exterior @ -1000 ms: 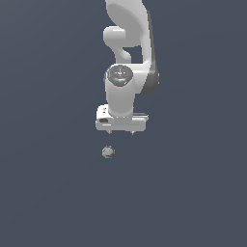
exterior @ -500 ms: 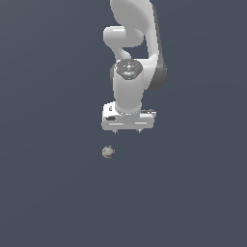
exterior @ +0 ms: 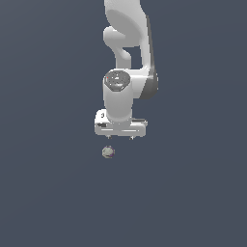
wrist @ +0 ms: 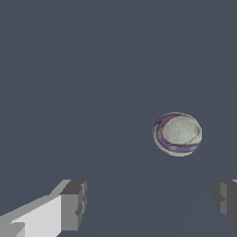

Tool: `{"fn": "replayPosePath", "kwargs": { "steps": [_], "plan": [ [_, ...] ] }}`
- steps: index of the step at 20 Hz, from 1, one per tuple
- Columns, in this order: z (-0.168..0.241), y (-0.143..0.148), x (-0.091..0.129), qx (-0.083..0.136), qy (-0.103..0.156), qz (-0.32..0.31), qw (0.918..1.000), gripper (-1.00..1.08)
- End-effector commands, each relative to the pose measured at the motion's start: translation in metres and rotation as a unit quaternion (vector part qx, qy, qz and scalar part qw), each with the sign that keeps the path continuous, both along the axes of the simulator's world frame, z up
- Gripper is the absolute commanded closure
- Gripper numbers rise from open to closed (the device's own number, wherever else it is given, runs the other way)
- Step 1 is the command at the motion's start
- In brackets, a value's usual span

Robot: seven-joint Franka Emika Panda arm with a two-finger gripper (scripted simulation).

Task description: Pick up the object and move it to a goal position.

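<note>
Plain dark grey-blue floor [exterior: 43,193] filling both views, nothing else on it apart from one ball.

Ext view: white Panda arm [exterior: 126,53] coming down from top centre of the frame, wrist pointing straight down, gripper [exterior: 121,138] hanging a bit below frame centre. Only tiny stubs of fingers poking out under the white hand body, so hard to judge the gap from here.

Small grey-beige ball [exterior: 108,152] sitting just under the gripper's lower left corner in the frame, near it but not touching. Roundish, stone-like, w/ a faint purplish/reddish fleck on one side. Way smaller than the hand.

Wrist view: same ball [wrist: 177,134] right of centre, roughly mid-height, much clearer here. Pale grey cracked-looking surface w/ a purple crescent band curling round its left and lower edge. No shadow beneath it.

Two grey fingertips at the bottom of that frame: one at lower left [wrist: 73,205] on a white finger body, other one cut off at the lower right edge [wrist: 226,200]. Jaws spread wide apart, nothing between them, gripping nothing. Ball higher up in the frame than both tips, horizontally inside the gap but closer to the right-hand tip, clear of both.
</note>
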State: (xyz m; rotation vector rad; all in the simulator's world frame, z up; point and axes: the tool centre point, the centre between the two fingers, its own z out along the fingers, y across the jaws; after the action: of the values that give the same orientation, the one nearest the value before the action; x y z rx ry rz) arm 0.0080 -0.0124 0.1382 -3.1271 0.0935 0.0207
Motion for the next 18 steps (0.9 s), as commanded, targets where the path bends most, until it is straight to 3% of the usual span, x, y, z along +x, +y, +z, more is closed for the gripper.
{"fn": "replayPosePath", "kwargs": {
  "steps": [1, 9, 18],
  "plan": [
    [-0.013, -0.016, 0.006, -0.001, -0.001, -0.025, 0.9997, -0.92],
    [-0.046, -0.055, 0.018, -0.006, -0.005, -0.085, 0.9963, -0.92],
    [-0.054, -0.061, 0.018, -0.007, -0.005, -0.094, 0.9956, -0.92]
  ]
}}
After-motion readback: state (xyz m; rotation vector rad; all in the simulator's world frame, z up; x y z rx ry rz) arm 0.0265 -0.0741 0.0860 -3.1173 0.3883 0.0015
